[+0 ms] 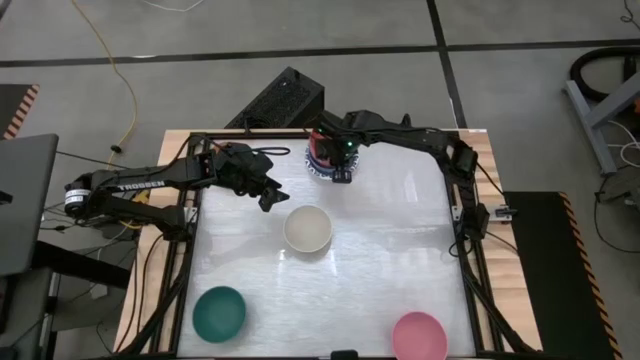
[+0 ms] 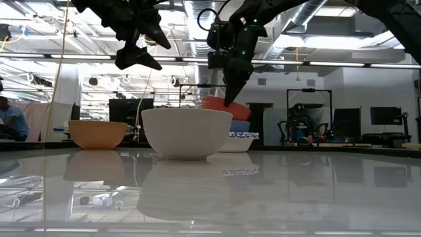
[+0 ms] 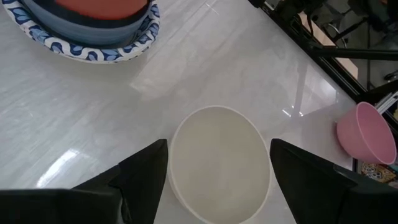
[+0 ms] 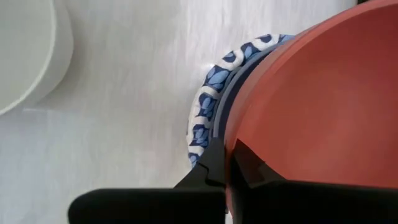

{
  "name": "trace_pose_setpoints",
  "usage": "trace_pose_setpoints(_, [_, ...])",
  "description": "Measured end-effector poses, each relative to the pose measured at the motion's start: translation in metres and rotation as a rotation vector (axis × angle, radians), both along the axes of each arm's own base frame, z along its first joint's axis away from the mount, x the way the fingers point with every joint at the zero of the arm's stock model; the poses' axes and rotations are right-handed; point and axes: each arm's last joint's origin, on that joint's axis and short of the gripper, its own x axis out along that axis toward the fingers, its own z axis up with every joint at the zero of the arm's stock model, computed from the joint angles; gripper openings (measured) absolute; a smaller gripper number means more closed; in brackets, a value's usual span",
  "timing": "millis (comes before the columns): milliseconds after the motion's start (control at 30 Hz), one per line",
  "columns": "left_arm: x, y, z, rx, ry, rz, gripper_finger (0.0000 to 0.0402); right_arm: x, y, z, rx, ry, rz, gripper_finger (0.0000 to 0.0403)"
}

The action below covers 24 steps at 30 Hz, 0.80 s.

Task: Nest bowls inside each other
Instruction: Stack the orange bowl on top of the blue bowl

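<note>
- Nearest your low camera sits one cream bowl (image 2: 187, 131), alone near the middle of the tabletop (image 1: 380, 260).
- Counting left to right from above, you have one teal bowl (image 1: 219, 312) at the front left, the cream bowl (image 1: 307, 229) in the centre, one nested stack (image 1: 325, 155) at the back, and one pink bowl (image 1: 419, 335) at the front right.
- Your low view also shows one orange bowl (image 2: 97, 133) standing alone, left of the cream one and farther back.
- Look at the stack: a red bowl (image 4: 317, 99) sits on top, a blue bowl (image 3: 81, 28) under it, and a white bowl with a blue patterned rim (image 4: 208, 99) at the bottom; you cannot tell how many more lie inside.
- Your left claw (image 1: 268, 190) hangs above the tabletop just left of and behind the cream bowl, not touching it, its fingers (image 3: 143, 180) spread wide; in the left wrist view the cream bowl lies between them.
- Your right claw (image 1: 338, 166) is over the stack, its fingers pinched together on the near rim of the red bowl.
</note>
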Motion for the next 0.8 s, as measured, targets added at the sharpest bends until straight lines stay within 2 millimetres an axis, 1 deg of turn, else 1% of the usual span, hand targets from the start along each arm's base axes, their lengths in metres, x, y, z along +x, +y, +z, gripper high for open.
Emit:
trace_pose_setpoints(267, [0.0, 0.0, 0.0, 0.0, 0.0, 0.0, 0.0271, -0.001, -0.002, 0.0, 0.023, -0.01, -0.005, 0.0007])
trace_pose_setpoints(567, [0.0, 0.0, 0.0, -0.006, -0.002, 0.003, 0.0271, 0.008, -0.003, -0.02, 0.039, 0.034, -0.027, 0.0009])
trace_pose_setpoints(667, [0.0, 0.0, 0.0, -0.01, -0.002, 0.005, 0.0271, 0.008, -0.003, -0.021, 0.021, 0.044, -0.05, 0.0025])
trace_pose_setpoints(800, [0.0, 0.0, 0.0, -0.011, -0.002, 0.006, 0.0271, 0.007, -0.004, -0.021, 0.018, 0.054, -0.073, 0.0057])
